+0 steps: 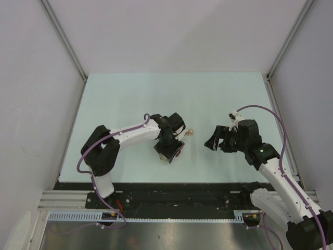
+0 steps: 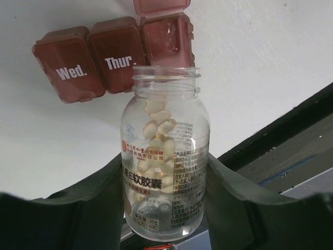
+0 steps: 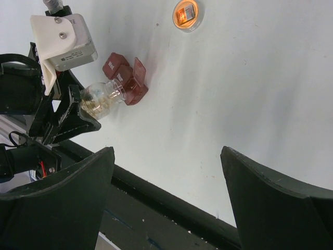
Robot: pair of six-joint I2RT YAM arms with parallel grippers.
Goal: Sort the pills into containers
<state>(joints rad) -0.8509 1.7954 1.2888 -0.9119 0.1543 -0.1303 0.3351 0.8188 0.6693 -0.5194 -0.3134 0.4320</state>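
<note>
My left gripper point(image 2: 165, 179) is shut on a small clear round bottle point(image 2: 165, 156) that lies tilted, its open mouth pointing at the pill box. Several pale tan pills point(image 2: 156, 125) lie inside the bottle, some near the neck. The dark red pill box point(image 2: 83, 62) lies on the table with "Wed." and "Thur." lids shut and the third compartment point(image 2: 166, 36) open right at the bottle mouth. Box point(image 3: 125, 78) and bottle point(image 3: 104, 99) also show in the right wrist view. My right gripper point(image 3: 167, 153) is open and empty, off to the right point(image 1: 213, 140).
The clear round bottle cap point(image 1: 190, 132) with an orange inside lies on the table between the two grippers, also in the right wrist view point(image 3: 186, 14). The table's dark front edge point(image 3: 171, 203) runs close below the right fingers. White walls enclose the table on three sides.
</note>
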